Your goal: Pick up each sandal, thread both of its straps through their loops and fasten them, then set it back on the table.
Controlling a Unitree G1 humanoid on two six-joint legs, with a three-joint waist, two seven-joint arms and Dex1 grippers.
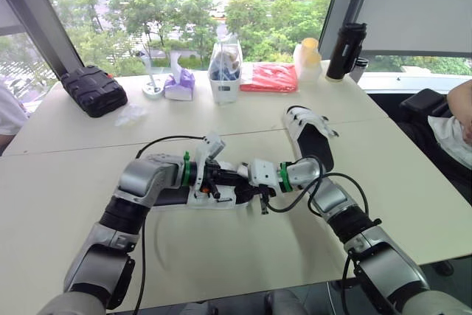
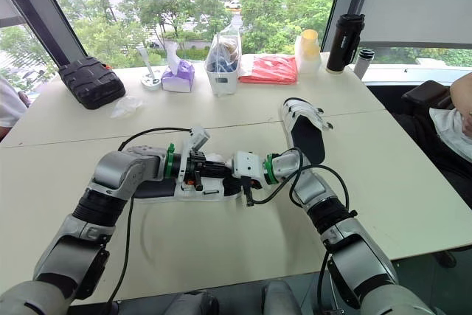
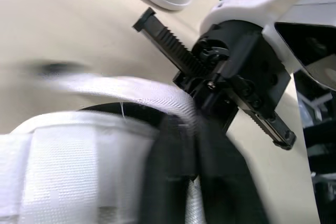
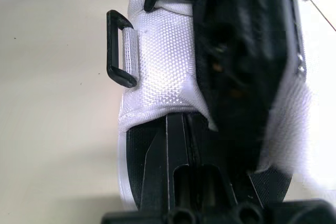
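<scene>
A white sandal with a black footbed (image 1: 214, 195) lies flat on the table just in front of me. Both grippers meet over its raised white strap (image 3: 121, 90). My left gripper (image 1: 225, 180) comes in from the left and is shut on that strap, its black fingers (image 3: 210, 177) pinched together on the webbing. From the right, my right gripper (image 1: 242, 176) has its fingertips together over the black footbed, at the edge of the wide white upper. A second white sandal (image 1: 310, 134) lies further back on the right.
Along the window edge stand a black case (image 1: 94, 90), a tissue pack (image 1: 179, 84), a white tub (image 1: 226, 71), a red packet (image 1: 269, 77), a yellow-lidded jar (image 1: 308, 59) and a black bottle (image 1: 345, 51). A person's arm (image 1: 459, 108) rests at the right.
</scene>
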